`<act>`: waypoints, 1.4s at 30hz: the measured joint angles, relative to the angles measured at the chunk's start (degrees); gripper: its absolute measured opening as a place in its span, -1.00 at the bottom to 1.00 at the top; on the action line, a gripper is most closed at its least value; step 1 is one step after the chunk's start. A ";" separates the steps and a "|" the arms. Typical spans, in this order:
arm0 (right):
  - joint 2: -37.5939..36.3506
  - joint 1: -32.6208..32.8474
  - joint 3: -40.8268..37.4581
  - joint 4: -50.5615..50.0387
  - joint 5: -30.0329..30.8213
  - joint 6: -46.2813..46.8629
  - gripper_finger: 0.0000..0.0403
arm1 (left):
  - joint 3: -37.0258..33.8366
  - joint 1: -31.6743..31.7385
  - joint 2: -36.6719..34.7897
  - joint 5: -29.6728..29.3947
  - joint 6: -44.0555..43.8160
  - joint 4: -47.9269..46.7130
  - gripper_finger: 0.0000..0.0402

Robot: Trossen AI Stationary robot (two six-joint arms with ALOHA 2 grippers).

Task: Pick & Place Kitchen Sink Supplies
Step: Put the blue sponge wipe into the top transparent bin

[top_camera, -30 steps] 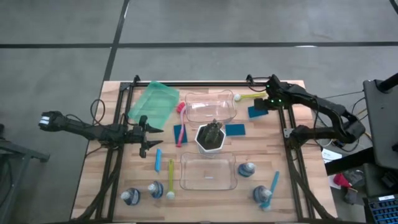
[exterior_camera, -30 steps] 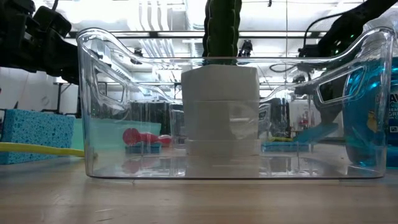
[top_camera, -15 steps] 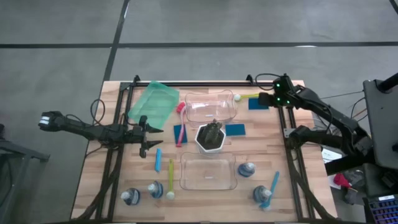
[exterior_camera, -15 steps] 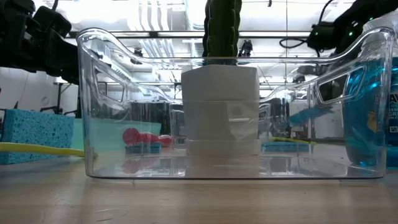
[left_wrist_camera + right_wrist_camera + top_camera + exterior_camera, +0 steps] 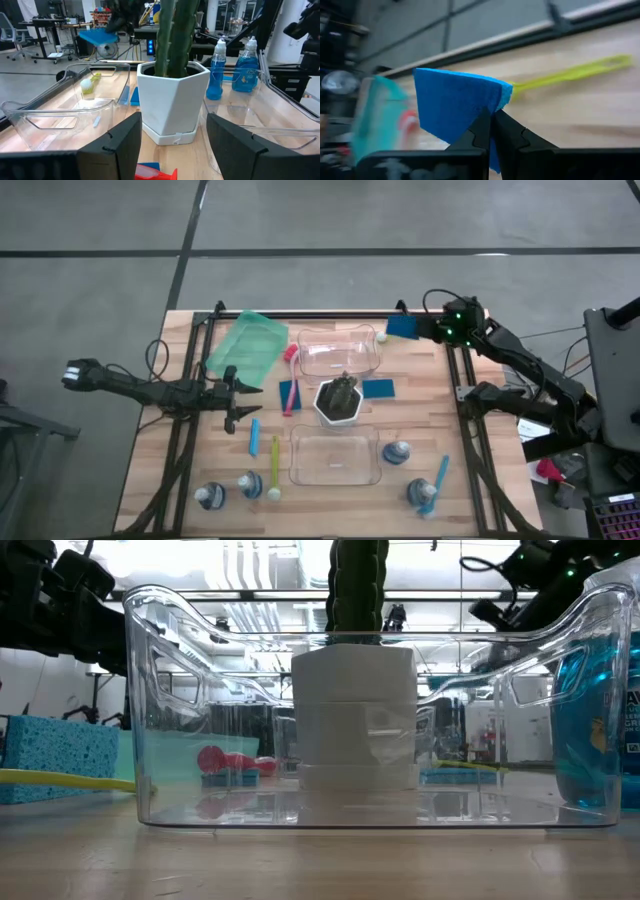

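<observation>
My right gripper [image 5: 424,330] is shut on a flat blue sponge [image 5: 402,327] above the table's far right corner; the same sponge [image 5: 97,36] shows high in the left wrist view. Below it lies a yellow-green brush [image 5: 570,74]. My left gripper [image 5: 232,393] stands open and level at the table's left, pointing at the white pot [image 5: 172,102]. Two more blue sponges [image 5: 378,389] [image 5: 288,393] lie flat beside the pot. Several blue-liquid bottles [image 5: 397,451] and slim brushes [image 5: 254,436] sit along the near half. My right gripper pinches the blue sponge between its two fingers at one edge [image 5: 481,109], close to a corner. The fingers slant down from the table's right side. The sponge juts out past the fingertips, tilted and lifted clear of the table.
Two clear bins [image 5: 338,352] [image 5: 335,455] stand far and near of the white pot [image 5: 339,400]. A green tray [image 5: 247,345] lies at the far left, a pink brush [image 5: 291,370] beside it. Black frame rails [image 5: 466,395] run along both table sides.
My right gripper has risen and tipped up from steeply downward, rolling a little, still shut on the blue sponge. The sponge, which lay on the table beside the yellow-green brush, now hangs clear above it, nearer the far edge.
</observation>
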 joint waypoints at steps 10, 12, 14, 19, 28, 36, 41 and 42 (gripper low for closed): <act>4.57 5.52 0.00 12.20 -0.52 5.90 -0.96 | 0.02 0.00 -0.02 0.00 0.00 0.00 0.09; 5.88 6.79 0.00 14.54 -0.60 7.04 -0.96 | 0.00 0.00 0.00 -0.01 0.00 -0.01 0.09; 7.39 8.17 0.00 17.24 -0.65 8.29 -0.96 | 0.00 -0.02 -0.02 -0.01 0.02 0.00 0.09; 12.00 11.70 0.00 23.22 -0.46 10.59 -0.96 | 0.00 -0.02 -0.02 0.00 0.00 0.00 0.09; 22.10 16.09 4.74 24.34 -0.24 10.07 -0.96 | 0.00 0.00 -0.02 -0.02 0.00 -0.01 0.09; 31.09 17.01 10.45 22.57 -3.10 8.58 -0.96 | 0.00 0.00 -0.02 0.00 0.00 0.00 0.09; 35.86 17.01 12.07 22.16 -6.07 9.36 -0.96 | 0.01 0.00 -0.01 0.00 0.00 -0.01 0.09; 36.64 17.05 12.45 22.07 -6.53 9.39 -0.96 | 0.00 -0.01 -0.01 0.00 0.00 -0.01 0.09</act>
